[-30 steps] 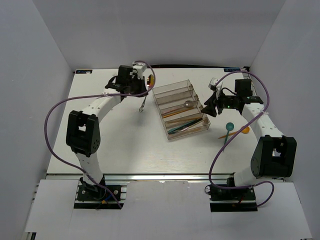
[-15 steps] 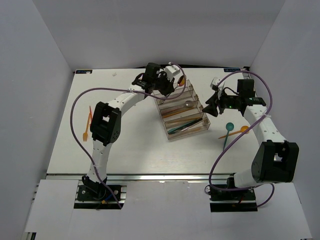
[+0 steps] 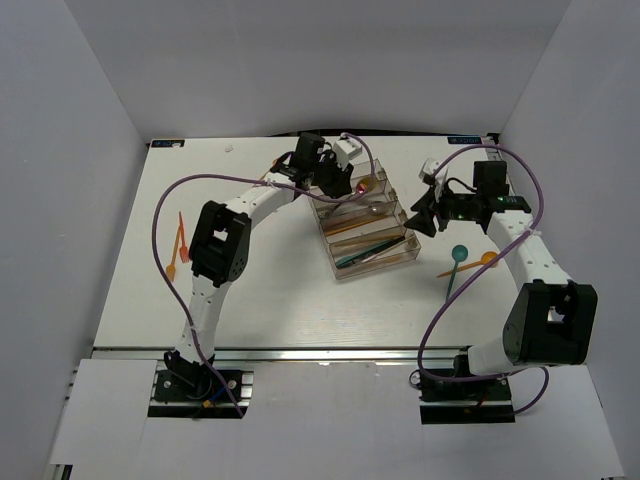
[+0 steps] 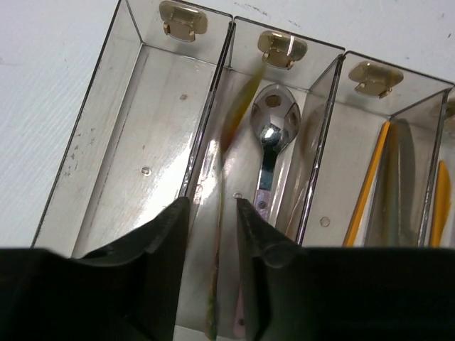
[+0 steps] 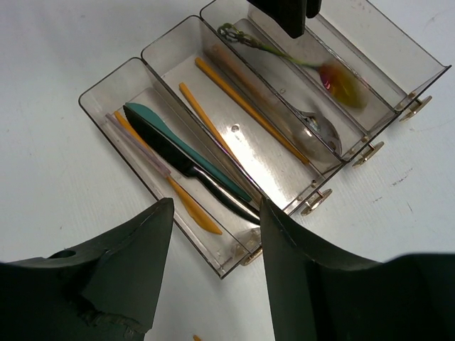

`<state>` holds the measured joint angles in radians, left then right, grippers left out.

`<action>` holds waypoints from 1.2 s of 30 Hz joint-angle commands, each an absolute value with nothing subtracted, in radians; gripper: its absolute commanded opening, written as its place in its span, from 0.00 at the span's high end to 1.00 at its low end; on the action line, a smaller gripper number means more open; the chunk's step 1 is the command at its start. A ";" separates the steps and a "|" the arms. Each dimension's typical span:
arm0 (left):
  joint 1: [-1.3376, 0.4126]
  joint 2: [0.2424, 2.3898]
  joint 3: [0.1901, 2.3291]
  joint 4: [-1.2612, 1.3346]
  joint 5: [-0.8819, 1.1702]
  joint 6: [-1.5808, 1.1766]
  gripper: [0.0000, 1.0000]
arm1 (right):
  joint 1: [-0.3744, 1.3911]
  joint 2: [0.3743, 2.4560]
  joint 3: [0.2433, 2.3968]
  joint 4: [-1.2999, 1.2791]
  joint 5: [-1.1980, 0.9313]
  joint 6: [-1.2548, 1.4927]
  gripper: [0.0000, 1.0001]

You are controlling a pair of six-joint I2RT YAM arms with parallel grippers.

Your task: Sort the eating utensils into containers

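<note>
White matte table (image 3: 270, 300). At its centre sits a clear, brown-tinted plastic tray (image 3: 327, 238), rectangular, with four long narrow compartments (image 4: 135, 135) side by side. Their long axis runs roughly along the far edge, skewed toward the far right corner. Small gold tabs (image 5: 370, 153) sit on the end walls facing the right edge.

Left claw (image 3: 343, 183) hangs over the tray's far side. Right claw (image 3: 424, 215) is above the table, just off the tray's right end.

Top view only:
- Teal spoon (image 3: 457, 262) and orange spoon (image 3: 482, 261) lie loose between the tray and the right edge. Their handles cross, and the teal handle points to the near edge.
- Two orange pieces (image 3: 177, 245) lie near the left edge, too small to type.

Left wrist view only:
- The left jaws are narrowly parted.
- A blurred spoon (image 5: 334, 74) runs lengthwise between them, over the second compartment from the far side. Gripped or loose, cannot tell.

Right wrist view only:
- The right claw is wide, with nothing between its fingers.
- The blurred spoon shows whole: thin handle, red-orange bowl toward the tabs.
- Beside it in the same compartment is a glossy silver spoon (image 4: 274, 128), bowl also toward the tabs.
- The next compartment holds two slim orange sticks (image 5: 245, 110).
- The nearest compartment holds a teal knife (image 5: 186, 145), a black knife (image 5: 206, 181) and an orange knife (image 5: 188, 206), all lengthwise.
</note>
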<state>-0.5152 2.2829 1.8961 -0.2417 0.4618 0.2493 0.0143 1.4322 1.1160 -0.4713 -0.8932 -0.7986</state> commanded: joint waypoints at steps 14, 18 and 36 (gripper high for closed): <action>-0.473 1.893 1.703 -0.241 0.354 0.069 0.44 | 0.011 1.434 1.243 -0.989 -0.939 -1.363 0.39; -0.370 1.669 1.456 -0.249 0.370 -0.090 0.41 | -0.017 1.421 1.191 -1.185 -0.775 -1.704 0.38; -0.147 0.933 0.719 -0.302 0.284 -0.287 0.19 | -0.049 1.535 0.992 -1.095 -0.261 -2.289 0.48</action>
